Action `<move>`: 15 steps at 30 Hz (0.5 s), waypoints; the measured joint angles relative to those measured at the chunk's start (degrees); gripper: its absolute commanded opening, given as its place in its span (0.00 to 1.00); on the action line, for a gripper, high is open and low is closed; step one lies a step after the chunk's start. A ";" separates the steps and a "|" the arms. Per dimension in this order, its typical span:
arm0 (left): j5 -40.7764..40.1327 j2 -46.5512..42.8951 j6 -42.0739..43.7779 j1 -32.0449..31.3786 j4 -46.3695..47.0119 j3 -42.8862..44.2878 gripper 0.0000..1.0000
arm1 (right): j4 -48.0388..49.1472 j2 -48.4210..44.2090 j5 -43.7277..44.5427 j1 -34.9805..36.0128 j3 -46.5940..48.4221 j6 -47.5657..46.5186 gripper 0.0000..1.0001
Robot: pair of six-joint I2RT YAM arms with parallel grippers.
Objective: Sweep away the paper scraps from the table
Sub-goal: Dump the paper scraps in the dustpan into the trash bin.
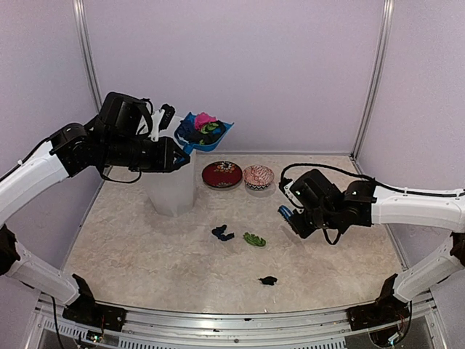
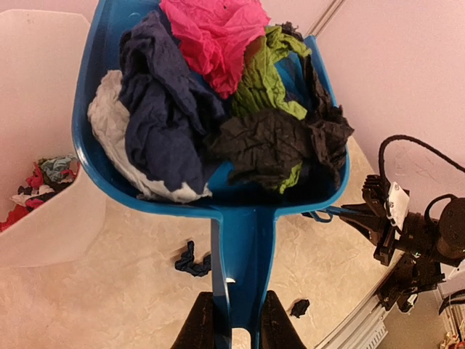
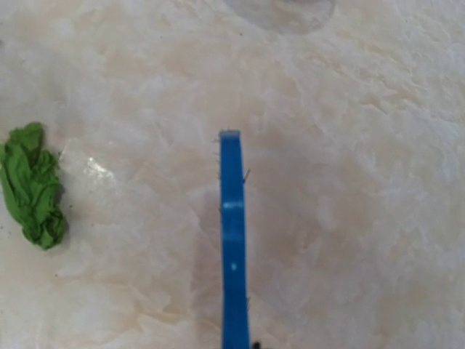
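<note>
here, most of the paper scraps (image 2: 218, 94) sit heaped in a blue dustpan (image 2: 243, 240), with pink, navy, green, black and white wads crowded into its scoop. three more lie loose on the tabletop (image 1: 131, 247). a navy scrap (image 1: 222, 233) and a green scrap (image 1: 254, 239) lie near each other around the middle, and a black scrap (image 1: 268, 280) lies apart from both, nearer the front edge. further wads in red, teal and white lie at the bottom of a white bin (image 1: 173, 190) that stands on the left half of the tabletop.

the dustpan hangs in the air, well off the tabletop and just beside the bin's top rim. the left pincer (image 2: 240, 320) is closed narrowly on its handle, one dark finger on each side.

the right pincer (image 1: 287, 214) hovers over the right half of the tabletop, clamped tight on a blue brush (image 3: 232, 262). the wrist view shows the brush edge-on as a thin strip, with the green scrap off to its left.

behind the loose scraps, a red bowl (image 1: 221, 174) and a pale patterned bowl (image 1: 258, 177) stand just beside each other near the back wall.
</note>
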 measured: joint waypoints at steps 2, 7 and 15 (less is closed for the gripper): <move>1.77 -0.04 0.22 2.78 -0.24 0.79 0.00 | 0.24 0.26 -0.09 0.00 0.00 -0.13 0.00; 9.07 -0.81 -0.17 10.78 0.28 -0.02 0.00 | 0.68 0.52 -0.22 -0.02 0.00 -0.31 0.00; 27.67 -6.12 -5.92 21.88 8.87 -8.66 0.00 | 0.66 1.38 -0.28 -0.04 0.11 -0.39 0.00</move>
